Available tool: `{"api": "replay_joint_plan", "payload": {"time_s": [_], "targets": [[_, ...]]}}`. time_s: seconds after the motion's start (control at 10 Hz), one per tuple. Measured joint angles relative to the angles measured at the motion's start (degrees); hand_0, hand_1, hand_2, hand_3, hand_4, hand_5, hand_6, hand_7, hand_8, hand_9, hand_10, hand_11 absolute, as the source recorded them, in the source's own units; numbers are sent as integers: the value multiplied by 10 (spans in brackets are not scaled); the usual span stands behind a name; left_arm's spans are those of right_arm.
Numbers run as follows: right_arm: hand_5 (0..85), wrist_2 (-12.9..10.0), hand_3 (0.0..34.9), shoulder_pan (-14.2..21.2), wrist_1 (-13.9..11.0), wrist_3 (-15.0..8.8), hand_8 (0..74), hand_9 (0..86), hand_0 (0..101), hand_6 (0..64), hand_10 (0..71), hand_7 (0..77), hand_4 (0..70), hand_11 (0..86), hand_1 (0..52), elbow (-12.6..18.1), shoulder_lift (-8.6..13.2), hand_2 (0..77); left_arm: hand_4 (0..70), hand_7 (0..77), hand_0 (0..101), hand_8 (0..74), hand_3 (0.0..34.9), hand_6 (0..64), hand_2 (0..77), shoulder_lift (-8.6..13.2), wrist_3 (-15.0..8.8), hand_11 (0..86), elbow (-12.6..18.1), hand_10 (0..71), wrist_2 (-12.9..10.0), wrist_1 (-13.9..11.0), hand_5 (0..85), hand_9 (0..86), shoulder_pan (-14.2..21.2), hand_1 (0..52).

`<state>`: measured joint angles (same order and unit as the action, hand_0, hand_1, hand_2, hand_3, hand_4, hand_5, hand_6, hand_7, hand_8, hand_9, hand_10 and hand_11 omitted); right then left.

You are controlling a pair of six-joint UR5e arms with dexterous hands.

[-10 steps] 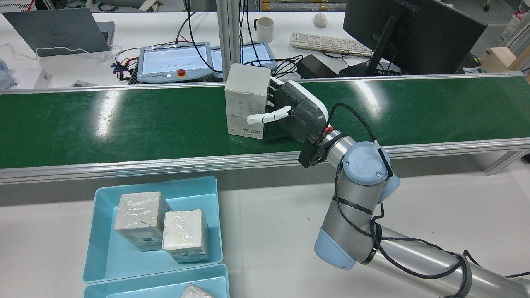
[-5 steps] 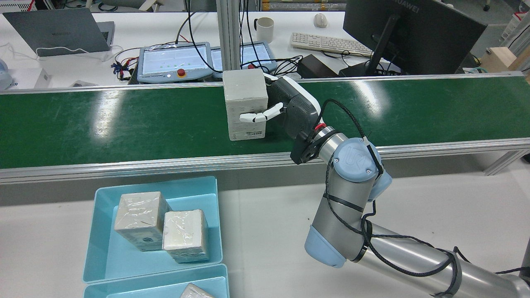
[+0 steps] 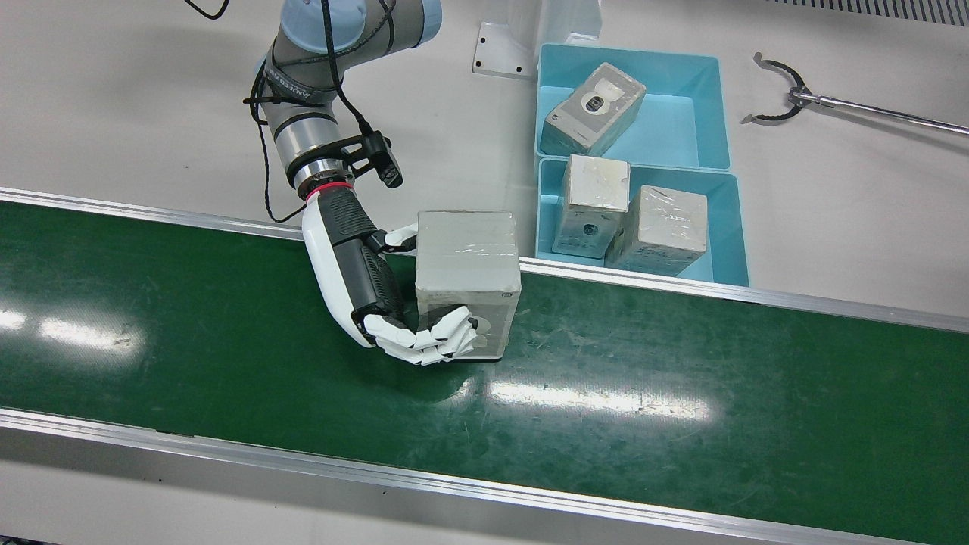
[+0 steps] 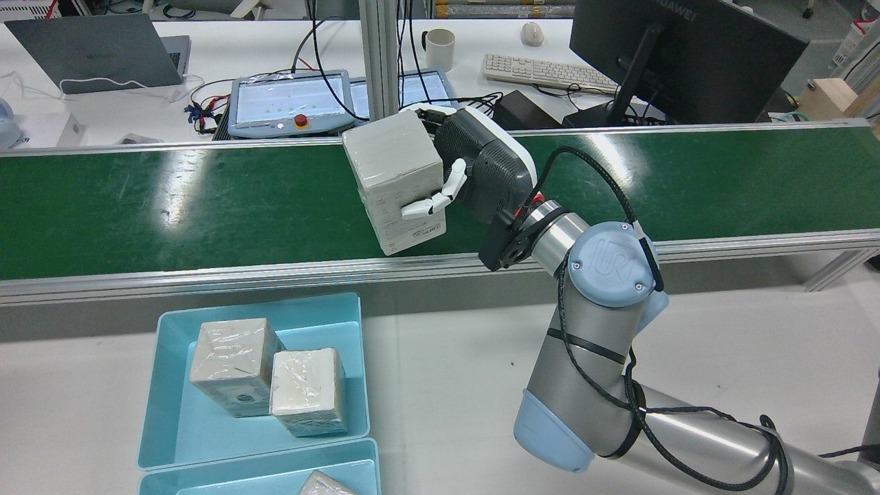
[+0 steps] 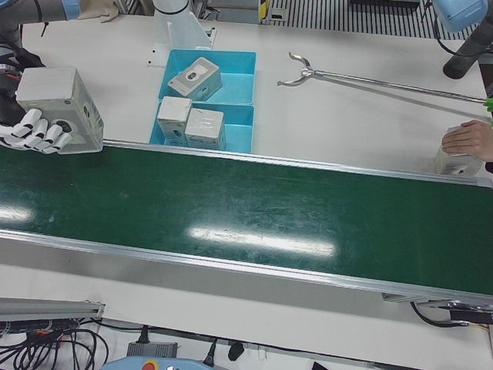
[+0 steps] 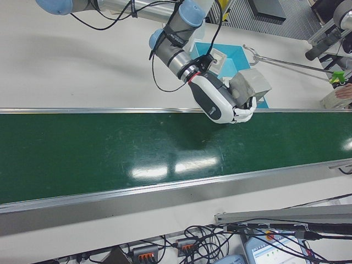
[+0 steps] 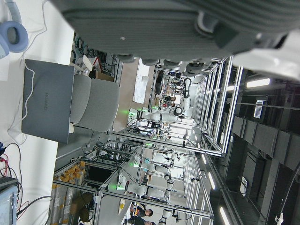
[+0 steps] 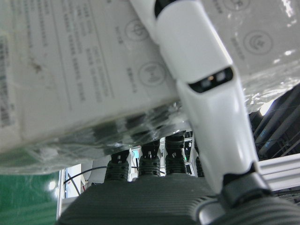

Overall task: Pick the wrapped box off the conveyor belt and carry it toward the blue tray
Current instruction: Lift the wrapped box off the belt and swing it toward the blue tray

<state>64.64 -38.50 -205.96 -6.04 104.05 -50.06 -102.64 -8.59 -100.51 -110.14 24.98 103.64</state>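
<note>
Now, what we see:
Box: the wrapped box (image 4: pixel 395 180) is off the belt (image 4: pixel 172 206), tilted, over the belt's near edge in our rear view; we see its top face clearly from the front (image 3: pixel 467 253).
Right hand: we see the right hand (image 4: pixel 474 165) clamped on the box, its fingers (image 3: pixel 431 342) wrapped over the box's far face and one finger (image 4: pixel 430 201) across the near face; we see plastic wrap and printed icons (image 8: pixel 93 70) pressed against that finger in the hand's own camera.
Left hand: our left hand camera shows only the hand's dark underside (image 7: pixel 154 23) against the lab background, so we cannot tell whether it is apart or together.
Tray: we see the blue tray (image 4: pixel 172 426) on the table on the robot's side of the belt, well apart from the held box, with 2 boxes (image 4: pixel 234 364) touching each other inside.
Second tray: we see another tray (image 3: pixel 700 113) just beside the first, holding 1 box (image 3: pixel 594 106).
Grabber: we see a reach tool (image 3: pixel 787 94) lying on the table near the trays.
</note>
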Motion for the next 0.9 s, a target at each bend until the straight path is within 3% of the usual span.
{"api": "replay_joint_plan", "payload": {"time_s": [0.1,0.2,0.5,0.6,0.7,0.9], "targets": [[442,-2,19,10,-6,-4,469,447,561,355,387,578,475,404,180,15,1,278,0,5,0,5,0,0,11,0,0,0,0,0,0,0,5,0,0,0],[464,-5,15,29,-9,-14,502,453,519,360,436,600,469,420,180,23,6,278,0,5,0,5,0,0,11,0,0,0,0,0,0,0,5,0,0,0],[464,-54,15,117,-9,-54,535,469,515,387,480,622,469,431,180,28,30,278,0,5,0,5,0,0,5,0,0,5,0,0,0,0,5,0,0,0],[529,-69,18,141,-8,-66,540,485,527,398,485,633,453,436,5,27,35,349,0,5,0,5,0,0,5,0,0,0,0,5,0,0,5,0,0,0],[540,-78,18,160,-6,-78,540,485,527,398,485,633,453,436,5,24,38,349,0,5,0,5,0,0,5,0,0,0,0,5,0,0,11,0,0,0],[611,-84,13,187,-1,-94,540,485,527,398,485,633,376,436,5,11,51,349,0,5,0,5,0,0,11,0,0,0,0,0,0,0,11,0,0,0]]}}
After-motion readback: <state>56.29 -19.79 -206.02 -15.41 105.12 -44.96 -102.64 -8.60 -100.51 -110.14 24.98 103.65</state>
